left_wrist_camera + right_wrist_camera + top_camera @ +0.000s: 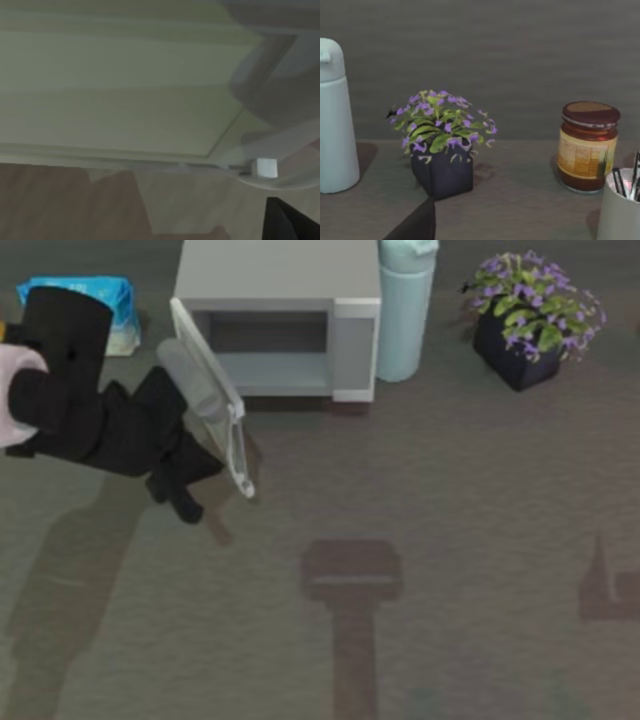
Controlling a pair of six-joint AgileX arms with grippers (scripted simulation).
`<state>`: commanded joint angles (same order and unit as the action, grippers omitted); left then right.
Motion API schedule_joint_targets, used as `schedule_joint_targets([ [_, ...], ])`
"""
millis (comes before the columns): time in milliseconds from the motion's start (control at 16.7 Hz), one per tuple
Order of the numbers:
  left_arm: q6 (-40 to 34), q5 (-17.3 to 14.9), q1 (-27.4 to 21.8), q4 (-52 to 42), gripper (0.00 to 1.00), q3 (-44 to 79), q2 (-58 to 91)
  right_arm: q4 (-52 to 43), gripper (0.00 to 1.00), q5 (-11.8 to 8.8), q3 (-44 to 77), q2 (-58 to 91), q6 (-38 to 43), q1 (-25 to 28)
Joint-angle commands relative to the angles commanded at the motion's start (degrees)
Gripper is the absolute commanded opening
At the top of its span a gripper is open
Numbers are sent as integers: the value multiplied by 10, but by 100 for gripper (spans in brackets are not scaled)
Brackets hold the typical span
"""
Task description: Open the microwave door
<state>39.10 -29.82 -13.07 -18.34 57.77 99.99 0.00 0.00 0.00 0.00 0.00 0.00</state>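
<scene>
Microwave (pixel 280 280) sits at the table's (pixel 450 540) far edge, left of centre; microwave door (pixel 205 380) is swung well out toward the left, cavity exposed. Left gripper (pixel 205 485) is at the door's free edge by the handle (pixel 238 455), probably hooked on it, but can't tell if the fingers are spread or pinching. Risks: fingers slip off the bar & door stalls, or pull drags the microwave into the pale blue bottle (pixel 405 310). Right arm not in top view
</scene>
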Motion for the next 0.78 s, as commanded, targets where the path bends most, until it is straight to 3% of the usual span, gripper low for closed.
schedule_joint_targets([
  [780,11,-5,5,-7,0,2,2,0,100,0,0,0,0,0],
])
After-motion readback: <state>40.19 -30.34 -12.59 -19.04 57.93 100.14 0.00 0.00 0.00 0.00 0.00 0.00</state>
